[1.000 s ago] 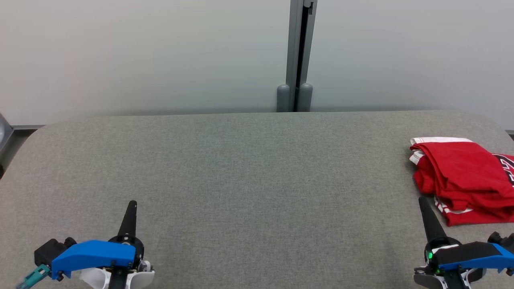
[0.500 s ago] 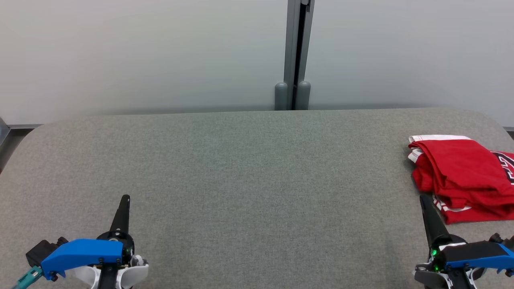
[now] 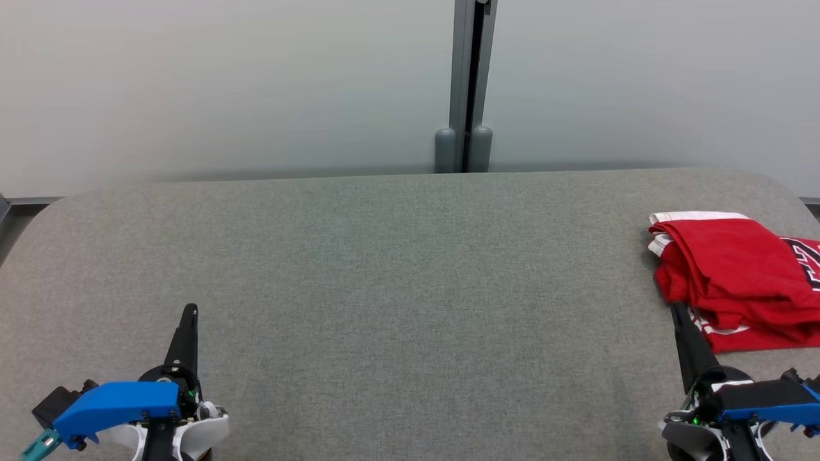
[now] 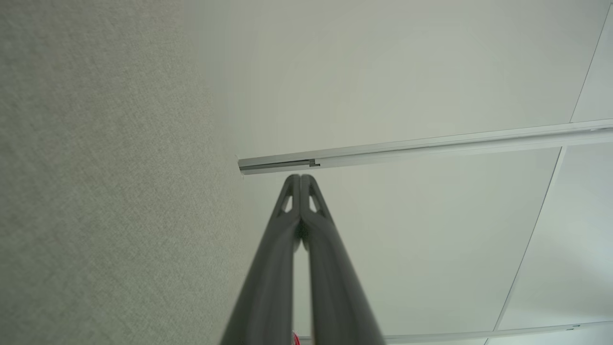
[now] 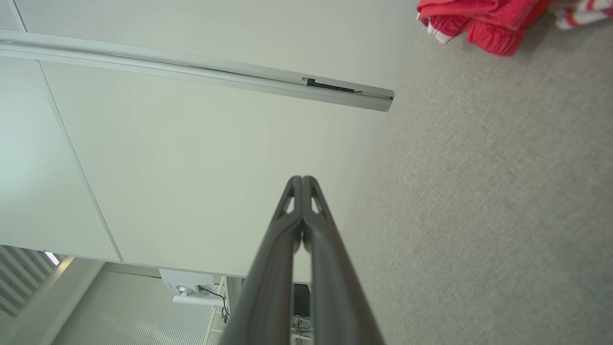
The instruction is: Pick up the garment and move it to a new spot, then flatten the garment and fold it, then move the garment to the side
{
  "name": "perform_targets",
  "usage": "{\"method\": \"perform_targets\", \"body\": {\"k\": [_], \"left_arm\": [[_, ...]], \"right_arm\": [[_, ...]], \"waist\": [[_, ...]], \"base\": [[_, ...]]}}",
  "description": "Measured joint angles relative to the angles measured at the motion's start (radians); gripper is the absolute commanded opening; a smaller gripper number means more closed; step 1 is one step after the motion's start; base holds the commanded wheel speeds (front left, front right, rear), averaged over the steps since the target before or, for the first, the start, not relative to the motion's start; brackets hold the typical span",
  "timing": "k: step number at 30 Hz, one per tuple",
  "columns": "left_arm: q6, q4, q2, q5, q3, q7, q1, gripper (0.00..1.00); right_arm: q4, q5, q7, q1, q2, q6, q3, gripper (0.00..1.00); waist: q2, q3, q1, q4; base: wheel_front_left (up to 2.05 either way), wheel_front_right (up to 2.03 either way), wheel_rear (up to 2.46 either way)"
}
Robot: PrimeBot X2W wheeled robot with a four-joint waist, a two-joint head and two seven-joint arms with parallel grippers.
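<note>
A red garment [image 3: 737, 282] with white trim and dark lettering lies folded at the right end of the grey table [image 3: 397, 269]. It also shows at the top right of the right wrist view, garment [image 5: 479, 19]. My right gripper [image 3: 676, 310] is shut and empty, its tip just in front of the garment's near left corner; its fingers meet at the tip, right gripper [image 5: 302, 179]. My left gripper [image 3: 189, 310] is shut and empty near the front left of the table, left gripper [image 4: 300, 177] with fingers pressed together.
A pale wall with a grey vertical post [image 3: 466, 89] stands behind the table's rounded far edge. The cloth-covered tabletop stretches wide between my two grippers. A grey floor strip [image 3: 13, 211] shows past the table's left end.
The whole head view has shifted slightly, so the camera moved. Both grippers sit a little higher in the picture and stay shut. The garment lies as before.
</note>
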Motion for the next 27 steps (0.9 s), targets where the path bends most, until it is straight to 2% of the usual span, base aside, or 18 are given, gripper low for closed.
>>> {"method": "perform_targets", "body": {"k": [22,27], "left_arm": [[-0.040,-0.014,-0.030,-0.092,0.080,0.040,-0.003,0.00],[-0.040,-0.015,-0.032,-0.096,0.081,0.041,-0.004,0.00]], "right_arm": [[-0.012,0.156,0.026,-0.007,-0.001,0.000,-0.005,0.00],[-0.012,0.160,0.027,-0.008,-0.001,0.000,-0.005,0.00]], "waist": [[0.0000,0.011,-0.0001,-0.010],[0.0000,0.011,-0.0001,-0.010]], "base": [[0.00,0.00,0.00],[0.00,0.00,0.00]]}}
